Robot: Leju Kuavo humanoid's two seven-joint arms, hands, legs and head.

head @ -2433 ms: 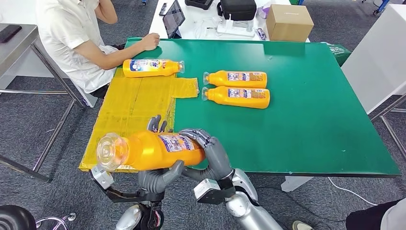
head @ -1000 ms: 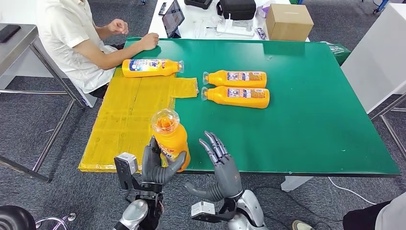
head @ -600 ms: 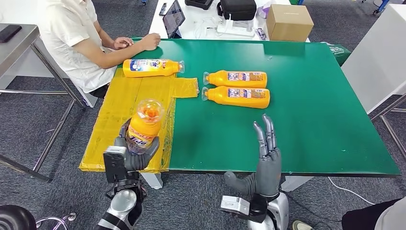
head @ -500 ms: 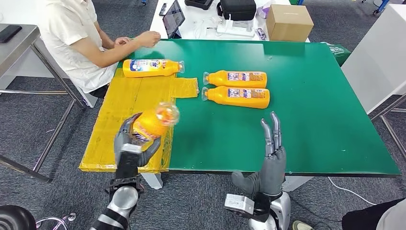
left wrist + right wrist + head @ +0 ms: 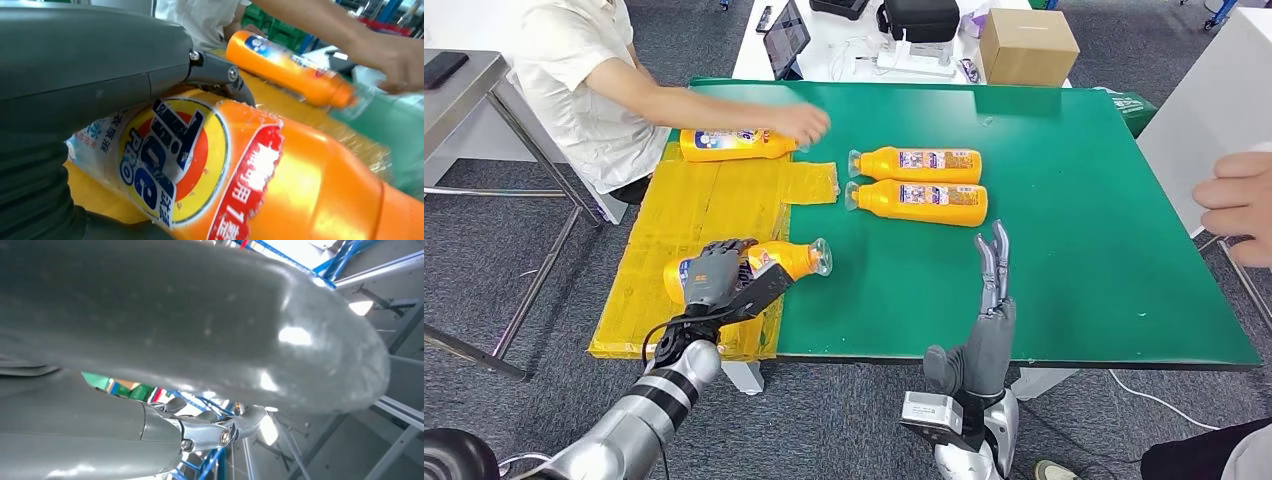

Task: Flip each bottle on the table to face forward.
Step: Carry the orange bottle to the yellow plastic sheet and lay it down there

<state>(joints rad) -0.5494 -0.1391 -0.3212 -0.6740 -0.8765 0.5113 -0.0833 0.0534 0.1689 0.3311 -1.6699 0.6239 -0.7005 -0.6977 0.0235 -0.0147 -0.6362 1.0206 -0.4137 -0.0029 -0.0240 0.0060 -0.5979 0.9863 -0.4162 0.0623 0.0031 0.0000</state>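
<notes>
My left hand (image 5: 717, 275) grips an orange bottle (image 5: 779, 261) on its side above the yellow mat (image 5: 694, 215), clear cap toward the green table. Its front label (image 5: 165, 160) faces the left wrist camera. My right hand (image 5: 990, 300) is raised at the table's near edge, fingers straight up, holding nothing. Two orange bottles (image 5: 916, 164) (image 5: 919, 201) lie side by side mid-table, caps to the left. A further orange bottle (image 5: 724, 144) lies at the mat's far end, and a person's hand (image 5: 802, 123) touches its cap end.
A seated person in a white shirt (image 5: 574, 70) leans over the table's far left corner. Another person's hand (image 5: 1239, 205) is at the right edge. A cardboard box (image 5: 1027, 45) and a tablet (image 5: 784, 38) sit on the white table behind. The green table (image 5: 1074, 240) is bare to the right.
My left hand has lowered the bottle toward the yellow mat, on its side. The seated person's arm reached to the far bottle. A hand appeared at the right.
</notes>
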